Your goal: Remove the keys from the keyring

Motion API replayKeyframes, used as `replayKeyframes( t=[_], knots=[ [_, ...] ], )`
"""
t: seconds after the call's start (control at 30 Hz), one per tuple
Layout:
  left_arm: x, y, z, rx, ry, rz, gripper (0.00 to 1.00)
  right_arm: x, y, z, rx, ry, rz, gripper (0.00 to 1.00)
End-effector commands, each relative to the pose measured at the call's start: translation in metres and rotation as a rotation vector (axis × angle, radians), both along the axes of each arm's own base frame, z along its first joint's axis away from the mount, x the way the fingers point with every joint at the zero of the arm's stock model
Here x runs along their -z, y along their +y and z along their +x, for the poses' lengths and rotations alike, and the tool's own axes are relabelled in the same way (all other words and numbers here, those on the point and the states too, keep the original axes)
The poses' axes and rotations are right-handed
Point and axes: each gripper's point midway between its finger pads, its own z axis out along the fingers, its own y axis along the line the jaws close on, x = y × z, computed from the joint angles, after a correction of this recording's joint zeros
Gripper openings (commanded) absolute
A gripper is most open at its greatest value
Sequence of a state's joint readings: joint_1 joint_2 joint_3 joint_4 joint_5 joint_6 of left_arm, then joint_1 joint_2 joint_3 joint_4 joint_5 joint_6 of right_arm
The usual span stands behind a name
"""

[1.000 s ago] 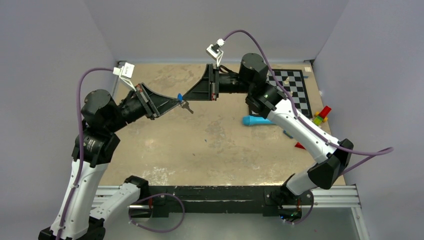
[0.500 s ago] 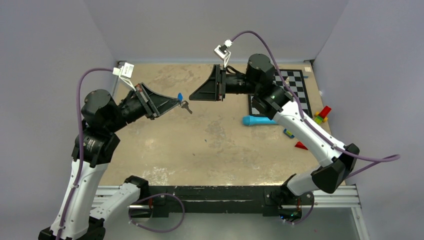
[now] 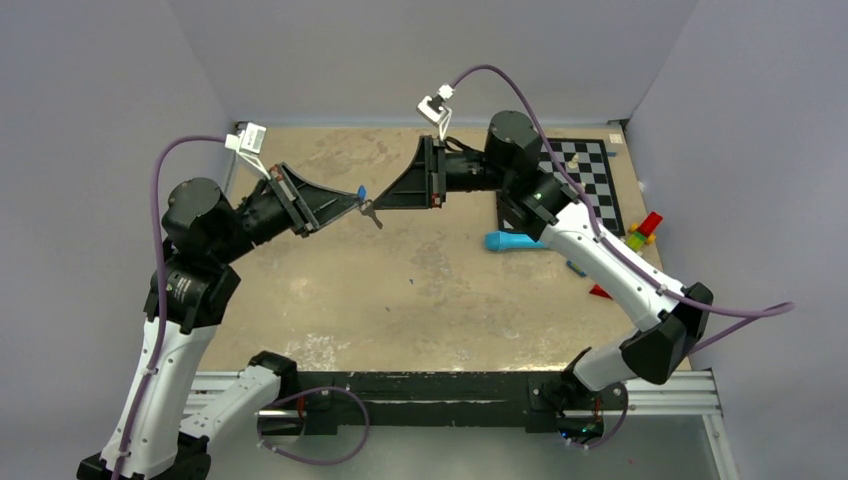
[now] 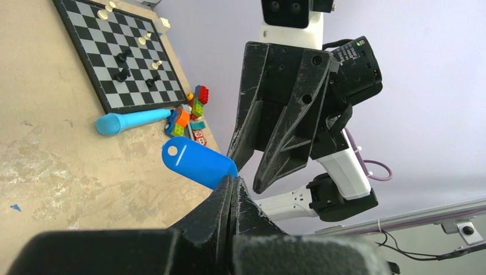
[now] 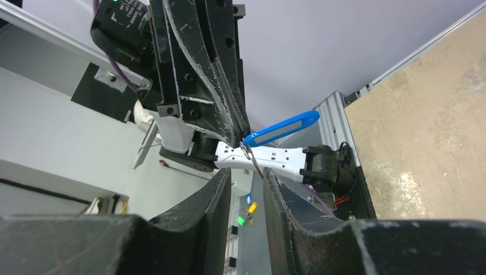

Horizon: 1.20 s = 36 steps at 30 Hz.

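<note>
My left gripper (image 3: pixel 356 202) is shut on one end of the bright blue oval tag (image 3: pixel 360 191) and holds it in the air above the table's far middle. A small grey key (image 3: pixel 372 213) hangs below the tag. In the left wrist view the tag (image 4: pixel 198 160) sticks out of my shut left gripper (image 4: pixel 234 182). My right gripper (image 3: pixel 379 205) faces it, open. In the right wrist view the thin key (image 5: pixel 253 161) hangs from the tag (image 5: pixel 281 129) down between the tips of my right gripper (image 5: pixel 245 175), close to one finger (image 5: pixel 274 186).
A chessboard (image 3: pixel 580 180) with several pieces lies at the far right. A long light-blue tube (image 3: pixel 512 241) lies at its near edge. Coloured toy blocks (image 3: pixel 640 232) and a red piece (image 3: pixel 600 291) lie near the right wall.
My right gripper pulled back to the right, then came in again, lower, so its tips now stand around the hanging key. My left gripper has held still with the tag.
</note>
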<state>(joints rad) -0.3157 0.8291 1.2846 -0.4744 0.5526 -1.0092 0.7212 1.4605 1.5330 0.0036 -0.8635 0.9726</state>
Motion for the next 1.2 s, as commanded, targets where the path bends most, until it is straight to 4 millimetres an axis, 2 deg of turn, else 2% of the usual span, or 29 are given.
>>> replayKeyframes(
  t=[0.0, 0.2, 0.37, 0.6, 1.17],
  knots=[
    [-0.02, -0.001, -0.002, 0.006, -0.05, -0.042, 0.0, -0.015, 0.006, -0.011, -0.058, -0.051, 0.042, 0.31],
    [-0.019, -0.002, -0.001, 0.005, -0.045, -0.051, 0.0, -0.018, 0.009, -0.011, -0.063, -0.058, 0.051, 0.27],
    [-0.021, -0.001, -0.002, 0.002, -0.049, -0.052, 0.0, -0.019, 0.007, -0.013, -0.064, -0.069, 0.058, 0.32],
    [-0.022, -0.001, -0.001, 0.0, -0.046, -0.063, 0.0, -0.03, 0.006, -0.016, -0.078, -0.074, 0.128, 0.33],
    [-0.027, 0.001, -0.002, -0.013, -0.053, -0.1, 0.0, -0.029, 0.011, -0.013, -0.082, -0.058, 0.137, 0.22]
  ],
)
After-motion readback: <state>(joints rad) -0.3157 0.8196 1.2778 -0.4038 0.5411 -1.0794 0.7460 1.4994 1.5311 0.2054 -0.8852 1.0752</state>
